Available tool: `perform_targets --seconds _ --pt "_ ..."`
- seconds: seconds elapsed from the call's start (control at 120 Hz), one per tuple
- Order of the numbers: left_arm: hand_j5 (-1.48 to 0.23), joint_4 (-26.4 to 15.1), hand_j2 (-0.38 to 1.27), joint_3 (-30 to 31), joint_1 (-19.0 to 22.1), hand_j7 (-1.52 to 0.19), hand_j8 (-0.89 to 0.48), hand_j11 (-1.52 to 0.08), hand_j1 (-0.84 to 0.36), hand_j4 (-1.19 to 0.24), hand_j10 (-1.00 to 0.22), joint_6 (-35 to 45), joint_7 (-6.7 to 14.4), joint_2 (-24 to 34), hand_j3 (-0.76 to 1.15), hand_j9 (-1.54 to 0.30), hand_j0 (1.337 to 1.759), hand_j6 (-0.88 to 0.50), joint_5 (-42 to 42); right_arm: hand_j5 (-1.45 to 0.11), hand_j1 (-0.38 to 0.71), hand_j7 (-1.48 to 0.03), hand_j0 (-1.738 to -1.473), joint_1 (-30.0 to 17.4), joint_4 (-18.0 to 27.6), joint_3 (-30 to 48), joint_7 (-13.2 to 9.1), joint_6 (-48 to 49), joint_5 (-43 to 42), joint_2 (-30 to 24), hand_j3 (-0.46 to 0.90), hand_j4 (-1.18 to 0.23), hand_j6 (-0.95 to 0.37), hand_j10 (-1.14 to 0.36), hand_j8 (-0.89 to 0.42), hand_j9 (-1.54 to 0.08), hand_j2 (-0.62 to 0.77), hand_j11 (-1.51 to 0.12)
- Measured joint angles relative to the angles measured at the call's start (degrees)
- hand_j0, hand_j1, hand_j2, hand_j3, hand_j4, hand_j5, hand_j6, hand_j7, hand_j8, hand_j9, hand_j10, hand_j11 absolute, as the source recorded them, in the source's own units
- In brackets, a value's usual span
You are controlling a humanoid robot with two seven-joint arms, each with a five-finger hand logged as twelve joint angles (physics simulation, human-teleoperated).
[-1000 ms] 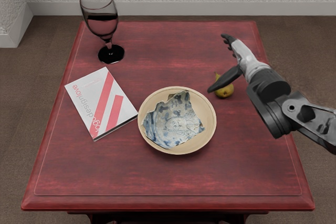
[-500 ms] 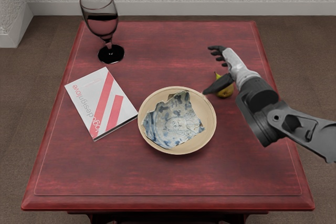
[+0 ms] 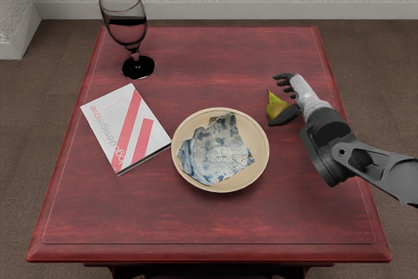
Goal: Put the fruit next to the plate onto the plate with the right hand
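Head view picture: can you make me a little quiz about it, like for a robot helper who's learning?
1. True or false: the fruit lies on the plate.
2. What stands at the far left corner of the table? A teapot, B wine glass, C candle.
3. Which hand is at the fruit, left or right?
Key: 1 false; 2 B; 3 right.

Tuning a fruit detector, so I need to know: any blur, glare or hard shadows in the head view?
Head view: sharp all over, no blur on the right hand or the fruit; light soft and even, only a faint shadow edging the plate; no glare on the table; the wine glass distorts what lies behind it.
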Motion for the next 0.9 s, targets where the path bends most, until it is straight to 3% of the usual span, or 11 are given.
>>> perform_targets --seconds 0.608,0.767,0.9 --pt "0.00 0.00 0.00 0.00 0.02 0.00 0.00 0.00 0.35 0.00 0.00 0.00 0.02 0.00 0.00 0.00 1.658 0.00 0.01 -0.55 0.16 -0.55 -1.658 0.70 -3.63 -1.62 -0.01 0.02 0.01 1.00 0.00 -0.42 -0.42 -0.42 -0.42 -0.55 -0.08 -0.55" --pt "0.00 0.00 0.00 -0.01 0.02 0.00 0.00 0.00 0.35 0.00 0.00 0.00 0.01 0.00 0.00 0.00 1.658 0.00 -0.01 -0.57 0.22 -0.57 -1.658 0.74 -5.61 -1.50 0.04 0.03 -0.05 1.56 0.00 -0.43 -0.44 -0.43 -0.40 -0.57 -0.09 -0.57" --pt "0.00 0.00 0.00 -0.02 0.02 0.00 0.00 0.00 0.35 0.00 0.00 0.00 0.01 0.00 0.00 0.00 1.658 0.00 0.01 -0.58 0.27 -0.56 -1.657 0.73 -6.84 -1.48 0.06 0.20 -0.28 2.08 0.00 -0.42 -0.45 -0.42 -0.40 -0.58 0.06 -0.58"
